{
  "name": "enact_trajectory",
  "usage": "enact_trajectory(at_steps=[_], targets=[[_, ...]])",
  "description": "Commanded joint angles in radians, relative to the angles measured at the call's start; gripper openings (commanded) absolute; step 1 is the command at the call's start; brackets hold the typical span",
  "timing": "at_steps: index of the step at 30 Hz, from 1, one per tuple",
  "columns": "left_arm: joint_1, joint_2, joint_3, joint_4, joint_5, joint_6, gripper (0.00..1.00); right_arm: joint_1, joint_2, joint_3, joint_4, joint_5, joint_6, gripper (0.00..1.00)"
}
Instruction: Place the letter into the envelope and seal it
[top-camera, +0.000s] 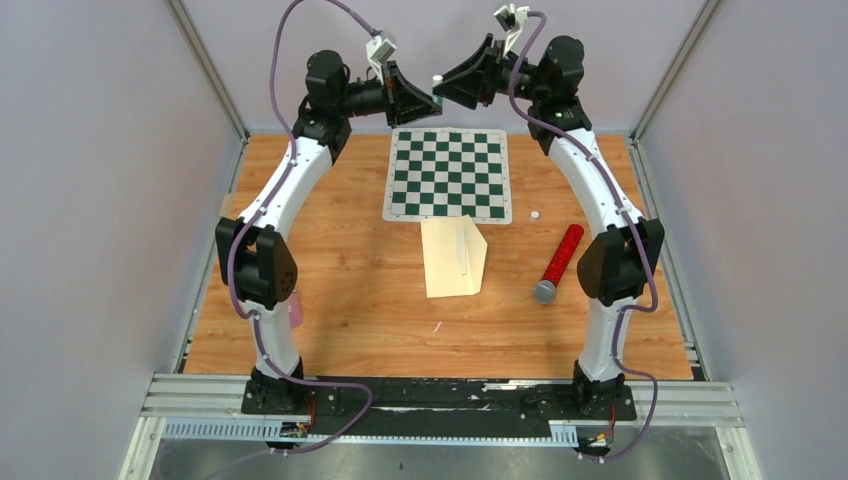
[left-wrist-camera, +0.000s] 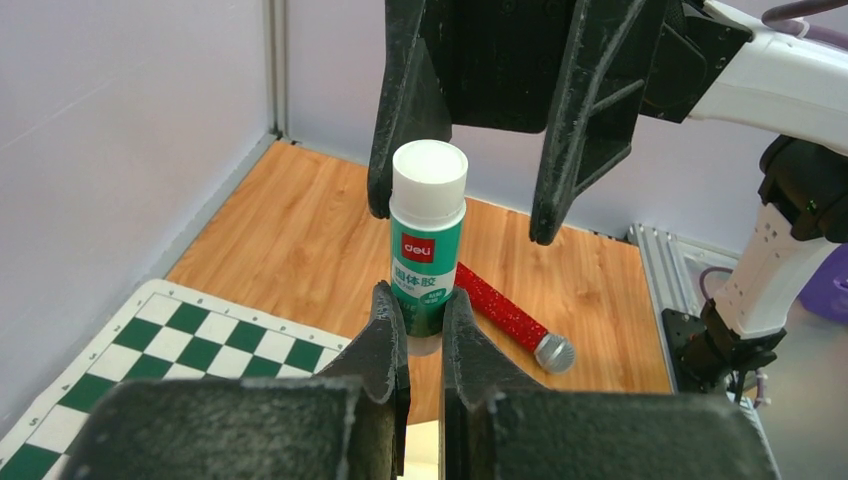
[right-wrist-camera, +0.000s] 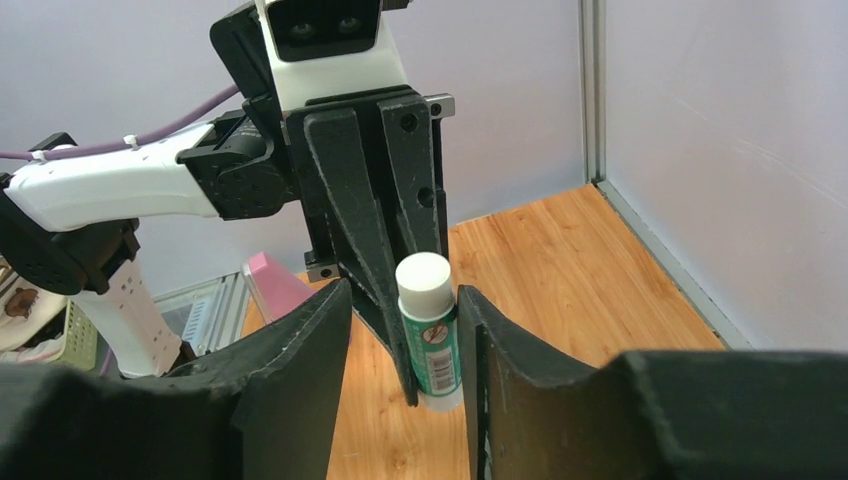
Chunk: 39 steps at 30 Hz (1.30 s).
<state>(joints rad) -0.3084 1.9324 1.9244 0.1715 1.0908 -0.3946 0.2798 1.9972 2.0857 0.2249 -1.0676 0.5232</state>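
- The left gripper (left-wrist-camera: 423, 305) is raised high over the far edge of the table (top-camera: 340, 310), clear of the left wall. Its fingers are clamped on the lower body of a glue stick (left-wrist-camera: 428, 235) and hold it upright with the white cap free. This looks meant to let the other arm reach the cap.
- The right gripper (left-wrist-camera: 459, 225) faces it at the same height. Its jaws are spread on either side of the cap. One finger is close beside the cap and the other stands apart, so nothing is gripped yet. The likely step is pulling the cap off so the flap can be glued.
- Below them the chessboard (top-camera: 448, 175) lies flat at the far middle of the table.
- The envelope (top-camera: 448, 265) lies just in front of the board, its top edge touching or barely overlapping the board's edge. The flap points right and looks unsealed.
- The letter is not visible as a separate sheet. It is probably inside the envelope, but that cannot be told.
- A red tube (top-camera: 560, 258) with a grey end lies right of the envelope and apart from it.
- Bare wood surrounds the envelope on the left and near sides. The tube narrows the approach from the right.
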Motion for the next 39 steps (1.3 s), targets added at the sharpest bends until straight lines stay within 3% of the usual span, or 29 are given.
enact_trajectory(at_steps=[1, 7, 10, 12, 13, 15, 16, 23, 39], targets=[[-0.019, -0.027, 0.032, -0.03, 0.01, 0.059, 0.0, 0.011, 0.016, 0.057, 0.04, 0.009, 0.009, 0.4], [-0.023, -0.029, 0.04, -0.059, 0.0, 0.078, 0.0, 0.014, 0.015, 0.056, 0.027, 0.011, -0.002, 0.09], [-0.023, -0.028, 0.044, -0.058, -0.001, 0.076, 0.02, 0.014, 0.012, 0.051, 0.011, 0.016, -0.017, 0.01], [-0.023, -0.026, 0.047, -0.057, 0.0, 0.075, 0.21, 0.013, 0.009, 0.046, 0.004, 0.019, -0.026, 0.0], [-0.023, -0.026, 0.049, -0.056, 0.0, 0.074, 0.39, 0.014, 0.007, 0.043, 0.002, 0.02, -0.03, 0.0], [-0.024, -0.026, 0.052, -0.047, 0.004, 0.069, 0.55, 0.013, 0.006, 0.039, 0.002, 0.022, -0.031, 0.0], [-0.023, -0.024, 0.051, -0.031, 0.013, 0.062, 0.58, 0.014, 0.007, 0.04, 0.003, 0.023, -0.03, 0.0], [-0.019, -0.014, 0.049, 0.083, 0.032, -0.02, 0.57, 0.014, 0.013, 0.051, -0.009, 0.022, -0.037, 0.0], [-0.011, 0.015, 0.068, 0.124, 0.014, -0.063, 0.43, 0.014, 0.014, 0.048, -0.022, 0.024, -0.04, 0.0]])
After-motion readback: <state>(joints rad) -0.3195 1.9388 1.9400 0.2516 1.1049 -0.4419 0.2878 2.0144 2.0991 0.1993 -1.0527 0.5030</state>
